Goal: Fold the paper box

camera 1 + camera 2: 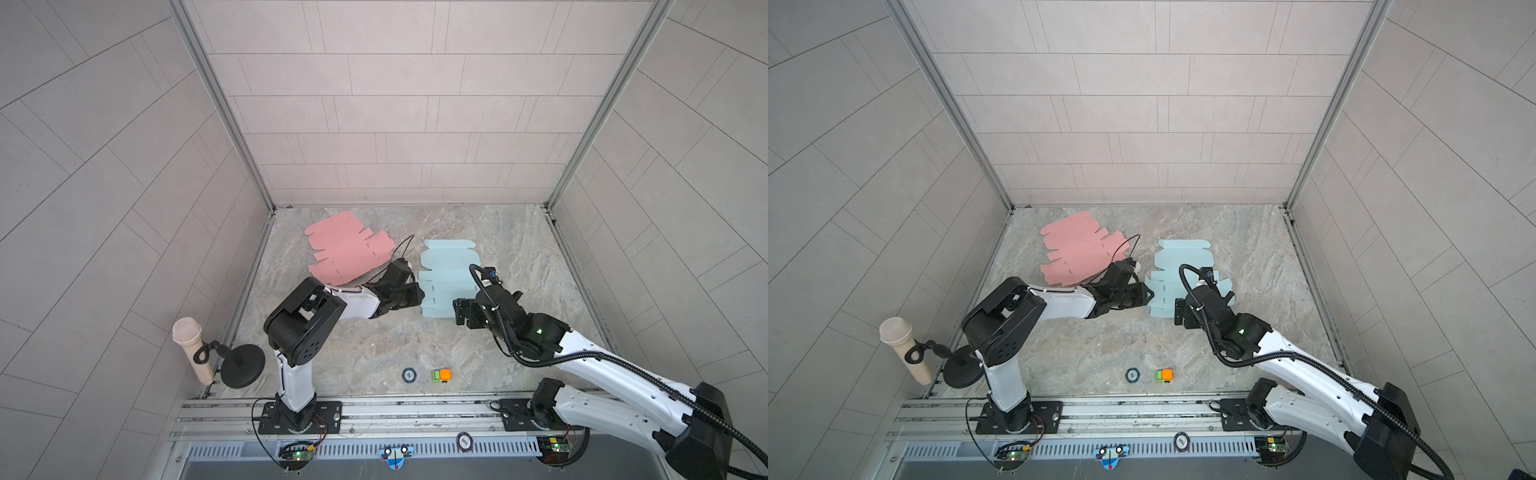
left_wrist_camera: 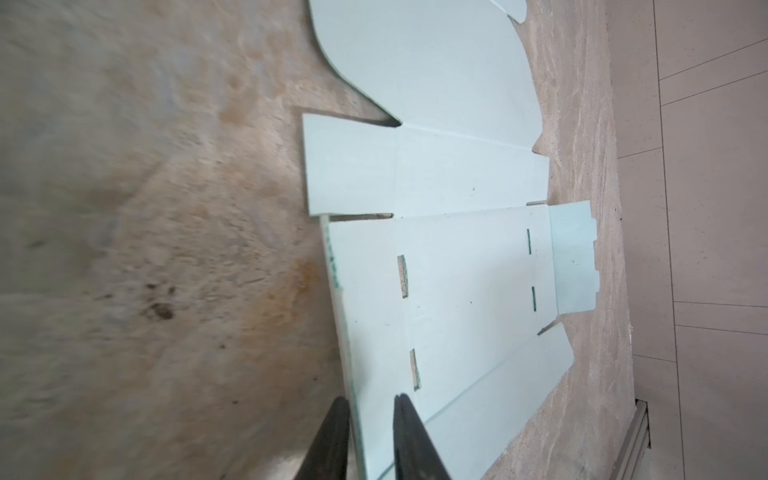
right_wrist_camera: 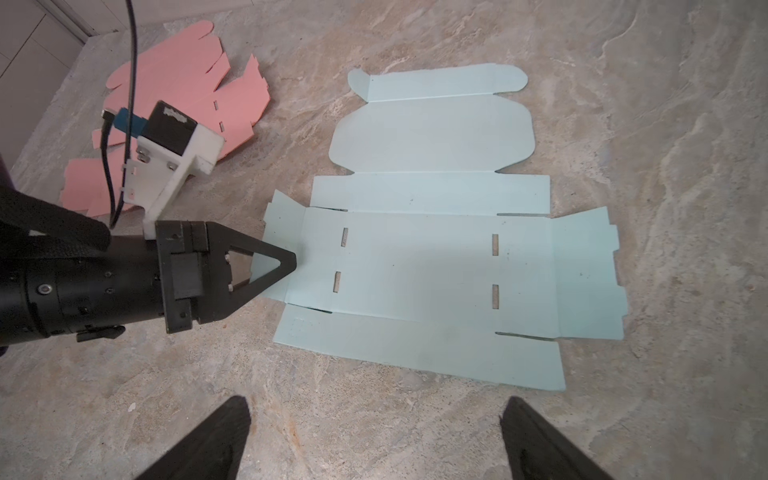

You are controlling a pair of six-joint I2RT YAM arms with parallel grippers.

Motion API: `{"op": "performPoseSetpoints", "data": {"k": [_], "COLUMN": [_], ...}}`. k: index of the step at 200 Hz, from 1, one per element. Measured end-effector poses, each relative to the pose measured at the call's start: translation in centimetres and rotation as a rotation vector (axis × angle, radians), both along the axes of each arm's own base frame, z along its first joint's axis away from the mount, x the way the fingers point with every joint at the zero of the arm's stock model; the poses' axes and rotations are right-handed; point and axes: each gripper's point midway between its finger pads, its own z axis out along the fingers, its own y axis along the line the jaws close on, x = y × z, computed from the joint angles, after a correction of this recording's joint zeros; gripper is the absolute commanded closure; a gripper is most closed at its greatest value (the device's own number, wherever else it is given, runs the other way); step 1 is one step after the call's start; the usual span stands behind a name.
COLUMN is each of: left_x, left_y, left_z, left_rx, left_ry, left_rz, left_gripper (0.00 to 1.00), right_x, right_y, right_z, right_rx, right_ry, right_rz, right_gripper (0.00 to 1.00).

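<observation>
The pale blue paper box blank (image 3: 419,266) lies flat and unfolded on the marbled bench (image 1: 374,345) between the arms, near a pink blank (image 1: 349,253). It looks light, thin and springy, so it will likely slide unless pinned, and its edge flaps are the sensible holds. The left tool (image 2: 370,401) stands narrow astride the side flap (image 3: 284,232); whether it bites I cannot tell. The right tool (image 3: 376,401) is spread wide and empty. Tiled walls (image 1: 395,124) enclose three sides.
</observation>
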Motion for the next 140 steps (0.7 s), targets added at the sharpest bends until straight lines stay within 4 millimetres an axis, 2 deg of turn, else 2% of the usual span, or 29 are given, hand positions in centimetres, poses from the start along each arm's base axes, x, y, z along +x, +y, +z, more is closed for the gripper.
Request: {"op": "performPoseSetpoints", "data": {"k": [38, 86, 114, 140], "left_x": [0.0, 1.0, 1.7, 1.5], "left_y": [-5.4, -12.2, -15.4, -16.1], "left_z": [0.7, 1.3, 1.8, 2.3], "left_rx": [-0.048, -0.117, -0.165, -0.179], "left_ry": [-0.002, 0.002, 0.003, 0.0], "left_rz": [-0.03, -0.049, -0.051, -0.06], "left_gripper": [0.84, 0.81, 0.61, 0.45], "right_x": [0.0, -0.3, -0.5, -0.6], "right_y": [-0.8, -2.1, -2.9, -3.9], "right_z": [1.0, 1.6, 2.3, 2.8], "right_rx": [-0.008, -0.022, -0.02, -0.021], "right_ry": [-0.039, -0.062, -0.083, -0.103], "right_rz": [-0.019, -0.049, -0.072, -0.099], "right_gripper": [0.04, 0.04, 0.04, 0.04]}}
